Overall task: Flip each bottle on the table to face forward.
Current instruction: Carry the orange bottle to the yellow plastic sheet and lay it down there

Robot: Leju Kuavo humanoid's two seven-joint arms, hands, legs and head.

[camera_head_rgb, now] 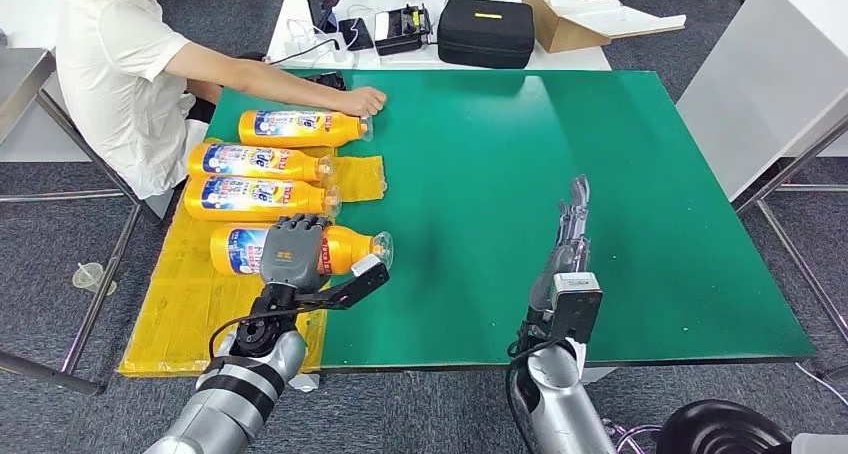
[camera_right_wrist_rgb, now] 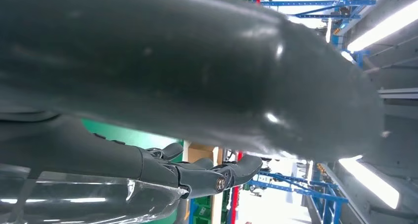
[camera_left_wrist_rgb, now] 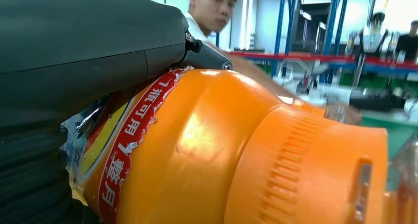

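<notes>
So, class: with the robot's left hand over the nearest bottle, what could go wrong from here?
1. The nearest bottle lies on its side, so it may roll or slip from the left hand.
2. The next bottle lies close beside it and could get knocked.
3. A person's hand rests beside the far bottle, near the robot's workspace.

4 orange bottles (camera_head_rgb: 285, 189) lying sideways

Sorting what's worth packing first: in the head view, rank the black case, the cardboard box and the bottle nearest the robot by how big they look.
1. Cardboard box, flap included.
2. Black case, close behind.
3. Nearest bottle, partly covered by the left hand, so its rank is unsure.
</notes>
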